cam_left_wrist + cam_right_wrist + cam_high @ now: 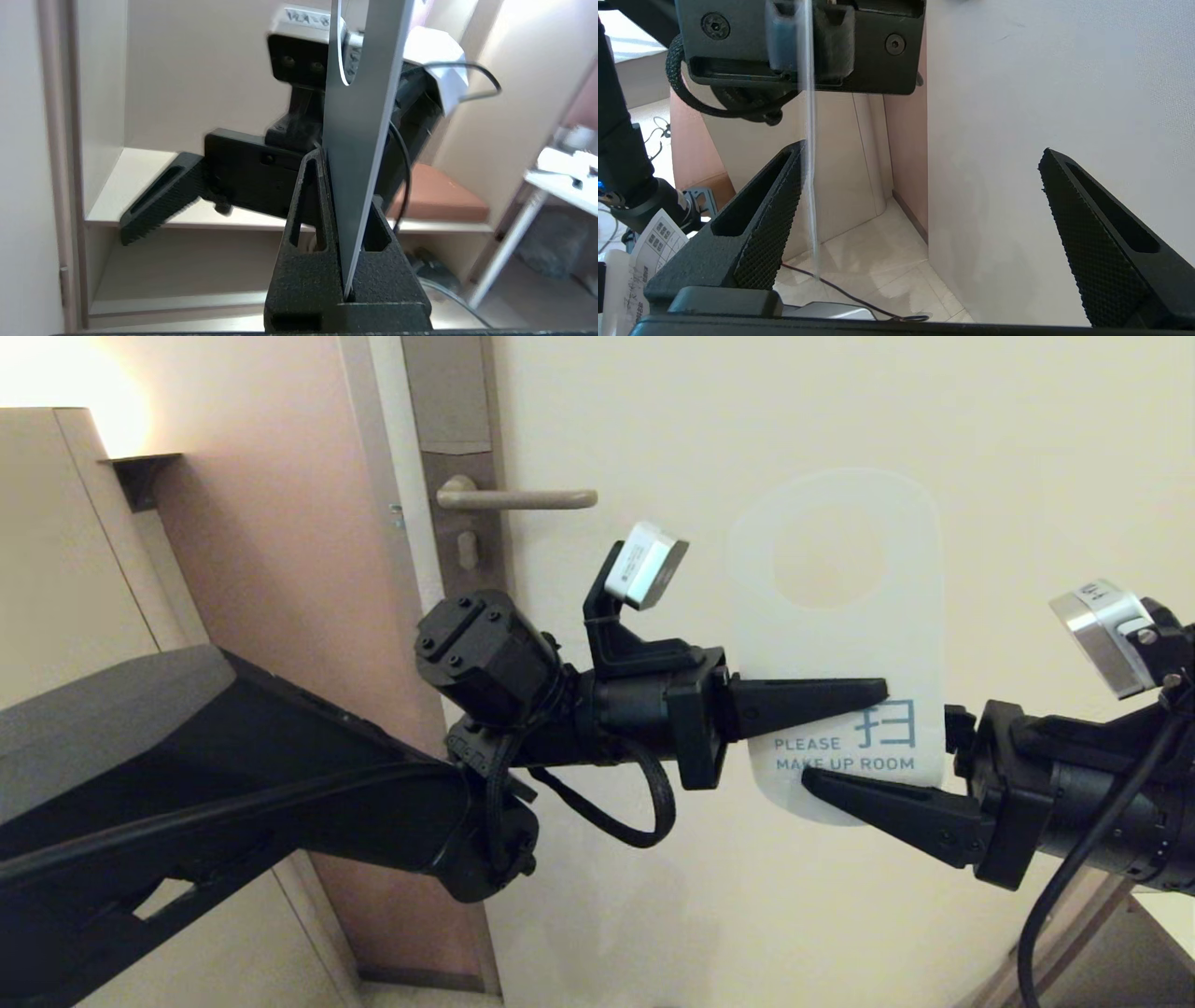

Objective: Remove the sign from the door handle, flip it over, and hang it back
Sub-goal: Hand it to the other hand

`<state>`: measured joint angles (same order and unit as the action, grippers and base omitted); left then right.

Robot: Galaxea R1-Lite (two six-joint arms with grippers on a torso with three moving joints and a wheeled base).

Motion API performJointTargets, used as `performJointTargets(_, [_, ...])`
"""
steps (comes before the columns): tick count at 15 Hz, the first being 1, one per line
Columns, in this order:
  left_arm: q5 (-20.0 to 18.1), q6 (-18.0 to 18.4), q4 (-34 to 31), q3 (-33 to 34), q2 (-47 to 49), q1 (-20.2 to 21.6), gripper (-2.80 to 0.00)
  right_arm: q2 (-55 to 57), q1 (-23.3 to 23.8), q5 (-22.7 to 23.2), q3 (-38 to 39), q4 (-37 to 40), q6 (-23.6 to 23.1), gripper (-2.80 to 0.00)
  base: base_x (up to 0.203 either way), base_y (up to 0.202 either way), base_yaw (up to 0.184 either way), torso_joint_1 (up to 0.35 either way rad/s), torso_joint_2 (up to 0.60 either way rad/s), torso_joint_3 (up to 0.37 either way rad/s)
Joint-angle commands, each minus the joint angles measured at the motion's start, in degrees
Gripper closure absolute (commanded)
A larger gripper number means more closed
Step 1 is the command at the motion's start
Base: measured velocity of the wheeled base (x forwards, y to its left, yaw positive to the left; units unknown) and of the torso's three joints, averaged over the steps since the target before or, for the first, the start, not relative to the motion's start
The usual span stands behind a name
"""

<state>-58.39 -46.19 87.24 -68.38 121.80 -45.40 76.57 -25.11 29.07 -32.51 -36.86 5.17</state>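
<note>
Presently left gripper (864, 695) pinches the sign (840, 644) at its left side edge, off the door handle (518, 499). Right gripper (873, 756) spread wide, straddling the sign's bottom corner. Sign looks thin, light, fairly stiff, probably slick; grip near an edge. No containers seen.
</note>
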Motion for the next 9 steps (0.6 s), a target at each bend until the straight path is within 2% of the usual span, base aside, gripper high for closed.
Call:
performJointTargets(1, [-2.19, -0.25, 2.32, 0.00, 0.02, 0.61, 0.00, -0.02, -0.03, 0.20, 0.26, -0.23, 0.02, -2.80, 0.000, 0.000, 0.000, 0.000, 0.00, 0.000])
performJointTargets(2, [-4.89, -0.22, 2.32, 0.00, 0.02, 1.57, 0.00, -0.10, -0.10, 0.28, 0.51, -0.23, -0.06, -2.80, 0.000, 0.000, 0.000, 0.000, 0.00, 0.000])
performJointTargets(3, [-5.68, -0.22, 2.32, -0.04, 0.02, 1.89, 0.00, -0.10, -0.12, 0.37, 0.49, -0.23, -0.04, -2.80, 0.000, 0.000, 0.000, 0.000, 0.00, 0.000])
performJointTargets(9, [-5.42, 0.40, 2.39, -1.53, 0.91, 1.91, 0.00, 0.25, -0.12, 0.37, -0.09, -0.23, 0.02, -2.80, 0.000, 0.000, 0.000, 0.000, 0.00, 0.000])
